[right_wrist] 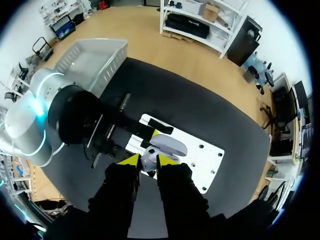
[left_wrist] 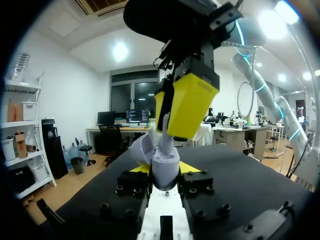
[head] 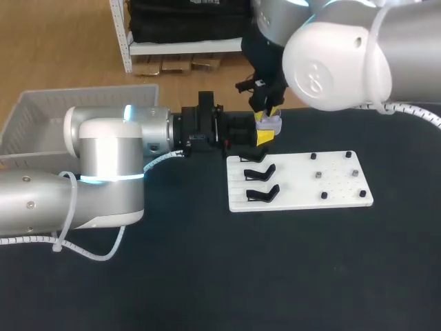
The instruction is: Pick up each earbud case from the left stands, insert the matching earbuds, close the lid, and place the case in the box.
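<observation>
Lilac earbud case (left_wrist: 165, 175), lid (right_wrist: 170, 145) open, clamped off the table between the left gripper's (left_wrist: 166, 168) tips, just past the 11 o'clock corner of the white stand board (head: 331, 189). The right gripper (right_wrist: 149, 161), at 12 o'clock above the case, has narrow jaws pinching a pale earbud (left_wrist: 164, 140) at the case's mouth. The white box (head: 41, 124) lies at 9 o'clock.

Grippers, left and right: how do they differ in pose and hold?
The left gripper lies level, coming in from the side; the right gripper points straight down from above. The left gripper clamps the lavender earbud case low at its body; the right gripper hangs over the case's open top. Both meet at the same case.
</observation>
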{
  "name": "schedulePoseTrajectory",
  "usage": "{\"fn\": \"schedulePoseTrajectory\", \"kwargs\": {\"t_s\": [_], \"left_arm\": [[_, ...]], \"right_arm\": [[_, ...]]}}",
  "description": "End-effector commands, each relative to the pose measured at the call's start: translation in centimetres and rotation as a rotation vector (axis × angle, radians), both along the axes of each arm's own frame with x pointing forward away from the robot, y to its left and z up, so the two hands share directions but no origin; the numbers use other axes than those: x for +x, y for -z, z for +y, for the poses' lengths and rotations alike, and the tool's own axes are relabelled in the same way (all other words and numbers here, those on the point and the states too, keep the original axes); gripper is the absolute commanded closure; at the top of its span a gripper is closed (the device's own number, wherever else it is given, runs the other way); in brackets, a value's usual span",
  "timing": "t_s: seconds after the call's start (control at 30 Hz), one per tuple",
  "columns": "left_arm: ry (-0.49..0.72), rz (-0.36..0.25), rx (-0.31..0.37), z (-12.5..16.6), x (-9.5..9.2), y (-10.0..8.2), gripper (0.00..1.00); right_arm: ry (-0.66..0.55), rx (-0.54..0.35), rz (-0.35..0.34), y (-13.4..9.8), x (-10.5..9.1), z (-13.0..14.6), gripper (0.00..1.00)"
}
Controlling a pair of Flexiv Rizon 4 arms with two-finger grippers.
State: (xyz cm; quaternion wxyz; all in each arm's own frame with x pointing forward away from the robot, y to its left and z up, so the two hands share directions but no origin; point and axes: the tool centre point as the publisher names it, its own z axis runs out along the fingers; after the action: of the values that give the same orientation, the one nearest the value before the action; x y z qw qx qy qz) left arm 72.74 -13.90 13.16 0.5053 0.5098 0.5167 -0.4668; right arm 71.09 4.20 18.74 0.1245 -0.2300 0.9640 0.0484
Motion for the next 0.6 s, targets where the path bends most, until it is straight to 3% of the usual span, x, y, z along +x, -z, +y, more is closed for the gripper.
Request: {"fn": "schedulePoseTrajectory", "kwargs": {"t_s": [0.03,0.6], "left_arm": [[-0.008,-0.006,-0.005,-0.03,-0.21,0.11,1.00],[-0.008,-0.006,-0.005,-0.03,-0.21,0.11,1.00]], "right_arm": [[-0.001,-0.002,0.002,0.13,0.10,-0.09,1.00],[-0.001,-0.007,0.007,0.88,0.39,-0.03,1.00]]}}
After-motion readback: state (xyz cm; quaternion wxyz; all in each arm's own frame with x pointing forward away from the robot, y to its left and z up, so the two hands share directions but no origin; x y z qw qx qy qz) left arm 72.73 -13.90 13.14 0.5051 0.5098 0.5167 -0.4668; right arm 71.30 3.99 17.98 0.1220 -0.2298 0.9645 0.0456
